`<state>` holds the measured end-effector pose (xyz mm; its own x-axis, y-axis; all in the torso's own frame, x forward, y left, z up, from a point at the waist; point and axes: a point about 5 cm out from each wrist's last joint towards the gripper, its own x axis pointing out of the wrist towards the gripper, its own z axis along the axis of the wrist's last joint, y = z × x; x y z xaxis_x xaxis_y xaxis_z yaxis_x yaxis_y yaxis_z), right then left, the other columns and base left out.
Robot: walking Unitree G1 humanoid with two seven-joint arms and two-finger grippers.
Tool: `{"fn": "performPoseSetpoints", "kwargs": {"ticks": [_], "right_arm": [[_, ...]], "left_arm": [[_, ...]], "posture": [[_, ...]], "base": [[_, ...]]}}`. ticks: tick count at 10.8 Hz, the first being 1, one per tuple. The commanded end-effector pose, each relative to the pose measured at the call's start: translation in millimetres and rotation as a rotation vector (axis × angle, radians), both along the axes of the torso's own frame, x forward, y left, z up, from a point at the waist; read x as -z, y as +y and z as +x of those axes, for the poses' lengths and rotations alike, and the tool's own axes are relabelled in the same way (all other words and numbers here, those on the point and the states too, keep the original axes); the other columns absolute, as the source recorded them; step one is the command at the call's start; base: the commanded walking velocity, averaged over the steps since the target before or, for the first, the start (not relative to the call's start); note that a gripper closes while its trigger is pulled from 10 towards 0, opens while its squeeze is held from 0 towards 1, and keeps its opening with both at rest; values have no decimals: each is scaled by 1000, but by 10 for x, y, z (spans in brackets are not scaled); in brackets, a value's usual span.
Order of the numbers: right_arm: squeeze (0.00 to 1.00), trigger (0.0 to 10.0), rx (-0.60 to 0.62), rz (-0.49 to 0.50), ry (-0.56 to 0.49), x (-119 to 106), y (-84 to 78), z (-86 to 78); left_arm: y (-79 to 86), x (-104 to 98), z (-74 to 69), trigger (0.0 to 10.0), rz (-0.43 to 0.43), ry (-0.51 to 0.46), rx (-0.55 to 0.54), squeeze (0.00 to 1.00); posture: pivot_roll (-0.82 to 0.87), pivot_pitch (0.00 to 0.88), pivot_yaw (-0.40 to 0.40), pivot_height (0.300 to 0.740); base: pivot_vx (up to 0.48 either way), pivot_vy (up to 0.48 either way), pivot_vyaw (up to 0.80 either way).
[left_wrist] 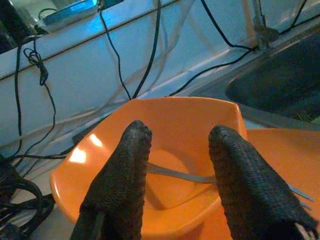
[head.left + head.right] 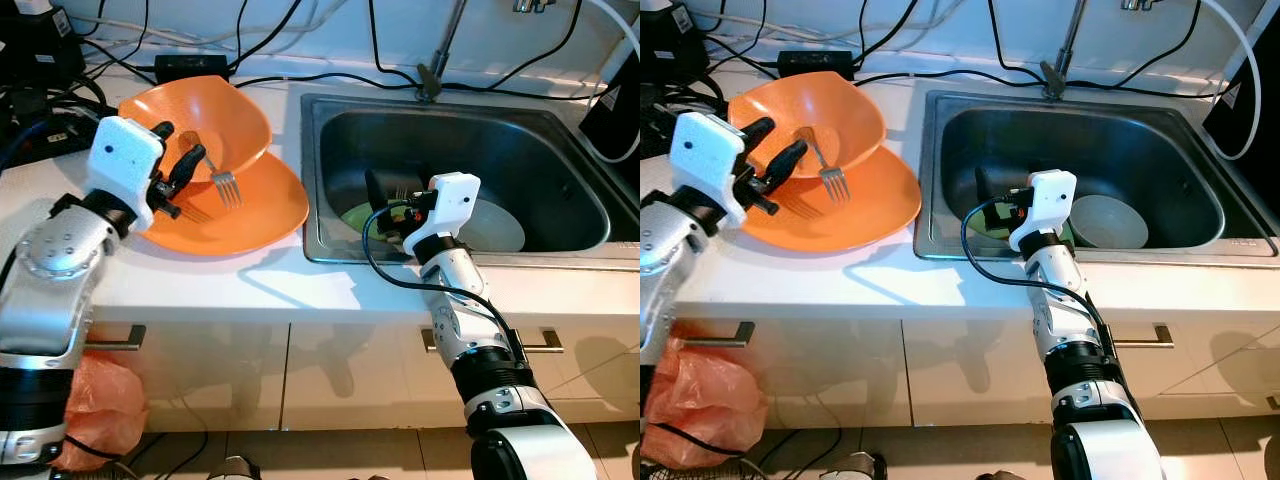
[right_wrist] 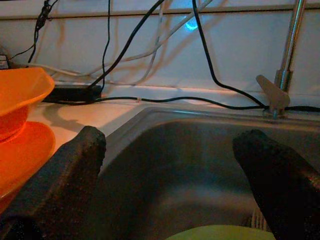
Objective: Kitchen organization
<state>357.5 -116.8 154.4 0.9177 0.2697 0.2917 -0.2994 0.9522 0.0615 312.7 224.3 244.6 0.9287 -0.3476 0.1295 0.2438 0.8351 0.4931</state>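
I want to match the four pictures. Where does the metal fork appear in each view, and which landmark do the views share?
Left eye view: the metal fork leans in the orange bowl, tines over the orange plate.
Right eye view: same place, left of the steel sink.
Left wrist view: its handle crosses the bowl behind the left gripper.
Right wrist view: I cannot make it out.
Shared landmark: the orange bowl.

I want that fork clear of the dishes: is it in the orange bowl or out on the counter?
In the bowl. The fork lies in the orange bowl, tines at its rim, above the orange plate.
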Motion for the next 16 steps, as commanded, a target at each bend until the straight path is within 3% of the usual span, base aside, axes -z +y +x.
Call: {"fn": "performPoseSetpoints", "kwargs": {"ticks": [1,4,8,9,12,16], "right_arm": [[0,10000,3,-9,10,10,-9,14],[0,10000,3,-7,9,8,-10,14],[0,10000,-2,-6,9,18,6,9],[0,10000,-4,-6,10,21,14,7],[0,10000,-1,-5,8,7,9,18],[0,10000,1,-3,10,5,13,23]], "left_arm": [[16,-5,-33,10000,25,2,22,1000],[62,16,-30,10000,122,32,44,1000],[111,28,3,10000,343,49,73,1000],[107,63,21,10000,441,48,83,0],[61,75,81,10000,658,25,120,0],[22,141,139,10000,808,17,156,0]], "posture": [[101,78,-58,740],[104,69,-53,740],[109,57,-46,740],[107,53,-43,740],[103,57,-43,740],[100,65,-42,740]], "base": [[0,0,0],[0,0,0],[0,0,0],[0,0,0],[0,0,0],[0,0,0]]}}
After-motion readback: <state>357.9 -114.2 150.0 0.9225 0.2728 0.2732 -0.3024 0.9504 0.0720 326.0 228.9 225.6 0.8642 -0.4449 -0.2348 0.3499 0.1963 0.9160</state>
